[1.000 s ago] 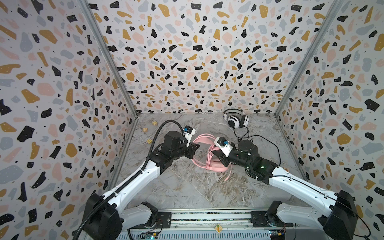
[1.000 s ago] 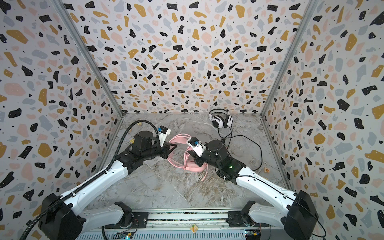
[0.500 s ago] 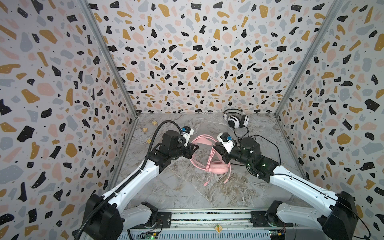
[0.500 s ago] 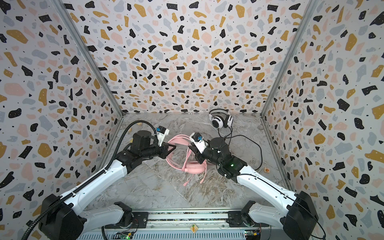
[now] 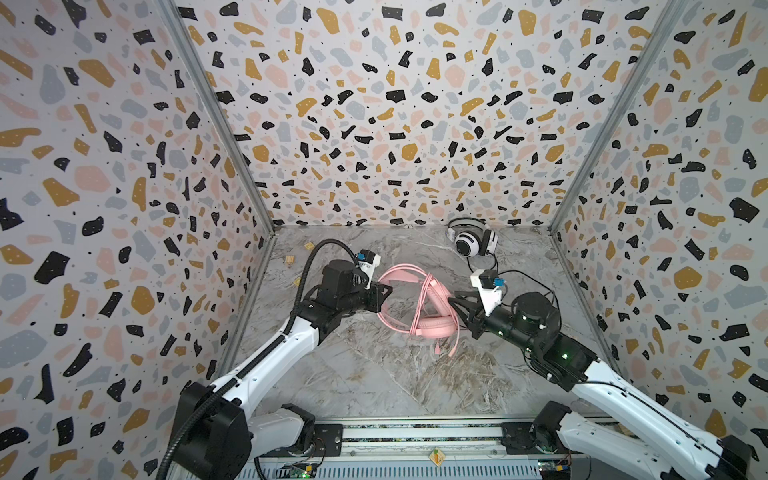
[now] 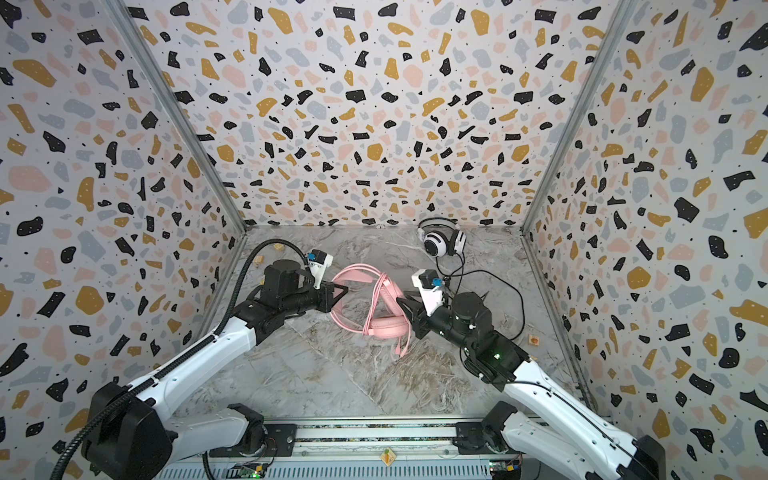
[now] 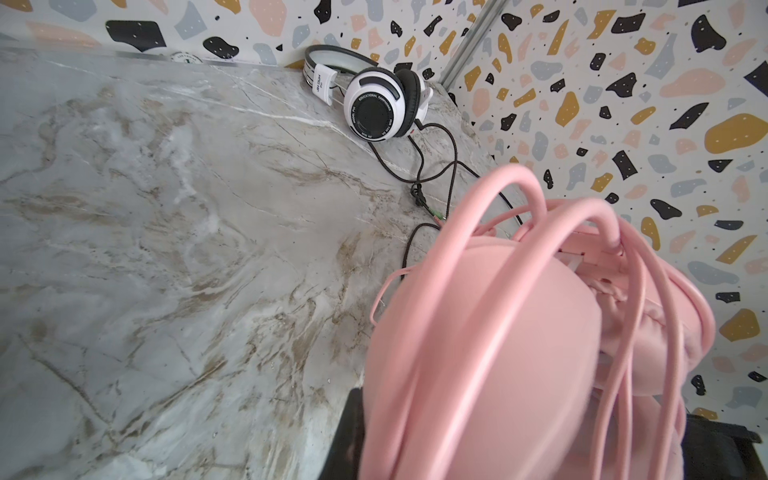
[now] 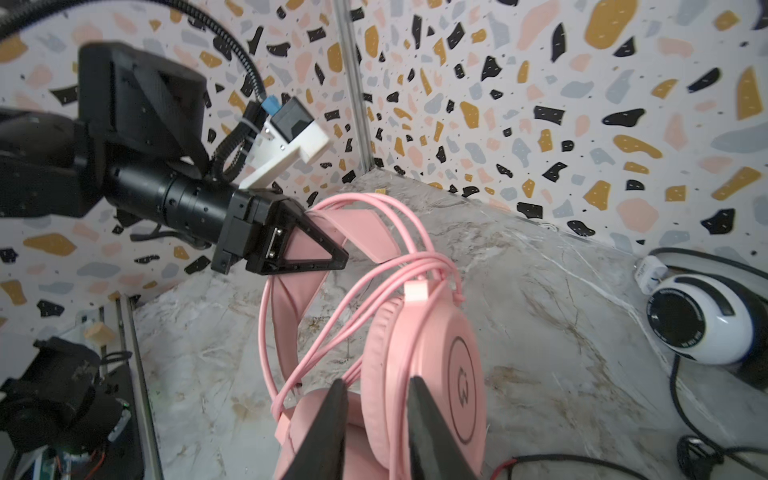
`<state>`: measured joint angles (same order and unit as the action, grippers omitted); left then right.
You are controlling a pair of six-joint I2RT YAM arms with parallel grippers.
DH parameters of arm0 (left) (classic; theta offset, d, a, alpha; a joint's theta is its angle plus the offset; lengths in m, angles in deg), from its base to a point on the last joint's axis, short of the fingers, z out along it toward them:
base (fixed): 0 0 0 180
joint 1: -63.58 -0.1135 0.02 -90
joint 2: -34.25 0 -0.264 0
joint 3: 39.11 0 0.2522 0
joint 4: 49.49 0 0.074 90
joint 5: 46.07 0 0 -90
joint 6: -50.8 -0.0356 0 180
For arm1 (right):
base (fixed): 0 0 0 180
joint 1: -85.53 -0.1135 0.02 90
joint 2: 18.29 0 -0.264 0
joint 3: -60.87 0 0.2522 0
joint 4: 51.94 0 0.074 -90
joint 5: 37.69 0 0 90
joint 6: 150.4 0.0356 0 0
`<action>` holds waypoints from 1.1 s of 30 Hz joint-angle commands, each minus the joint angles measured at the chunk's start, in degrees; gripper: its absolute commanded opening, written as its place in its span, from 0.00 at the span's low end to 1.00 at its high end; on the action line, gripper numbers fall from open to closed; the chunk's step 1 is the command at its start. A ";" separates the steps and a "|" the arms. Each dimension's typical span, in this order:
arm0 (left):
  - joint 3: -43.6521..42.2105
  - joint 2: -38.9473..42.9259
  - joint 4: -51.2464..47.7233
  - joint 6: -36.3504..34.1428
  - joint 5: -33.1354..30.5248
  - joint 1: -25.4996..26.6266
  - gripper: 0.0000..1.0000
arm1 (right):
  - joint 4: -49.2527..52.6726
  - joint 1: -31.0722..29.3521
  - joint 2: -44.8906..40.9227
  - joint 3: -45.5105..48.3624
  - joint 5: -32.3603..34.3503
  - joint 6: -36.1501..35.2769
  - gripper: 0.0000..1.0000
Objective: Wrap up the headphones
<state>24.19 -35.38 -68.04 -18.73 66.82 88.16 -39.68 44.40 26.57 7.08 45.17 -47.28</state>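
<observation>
**Progress.** You have the pink headset (image 5: 428, 328) at the centre of both top views, carried between the two arms. The left gripper (image 8: 316, 249) is clamped on its headband. The right gripper (image 8: 377, 380) stands with jaws a little apart, astride the rim of one ear cup and a strand of cable. Whether it pinches them I cannot tell.

The pink cable (image 8: 374, 291) runs in several loops over the headband and cups. Two short tails with plugs hang loose below the lower cup, so I judge this wrap nearly complete but not secured. I cannot tell whether the lower cup touches the bench (image 5: 374, 374).

The white-and-black headset (image 5: 471, 243) sits in the upper right of the bench, against the back wall. Its black cable (image 6: 498, 276) lies unwound across the surface. That half of the task is not begun.

**Edges and room.**
- The lower centre of the bench is open, and you have room there to set the pink headset down.
- The black cable sprawls just behind the right arm's wrist, near the gripper. I judge it a snag risk if that arm draws back or drops.
- The right arm's elbow works near the side wall, and the second headset sits close to the back corner, so any approach to it will be tight.
</observation>
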 commanded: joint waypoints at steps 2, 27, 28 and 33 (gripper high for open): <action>-2.04 1.16 8.02 3.23 -4.41 -0.51 0.00 | 8.81 1.86 -7.59 7.67 6.70 12.76 0.27; -13.15 -1.64 21.23 18.38 -25.97 -0.50 0.00 | -2.96 -13.61 29.93 8.60 18.48 17.58 0.58; -13.17 -1.86 21.32 18.23 -25.80 -0.56 0.00 | -3.61 -13.63 31.46 7.94 19.13 17.21 0.58; -13.64 -2.13 21.67 18.11 -25.45 -0.50 0.00 | -6.61 -13.51 38.77 3.80 21.97 15.32 0.58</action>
<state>10.42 -38.24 -55.11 -2.47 41.03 87.94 -44.31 30.87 63.00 14.12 63.77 -30.08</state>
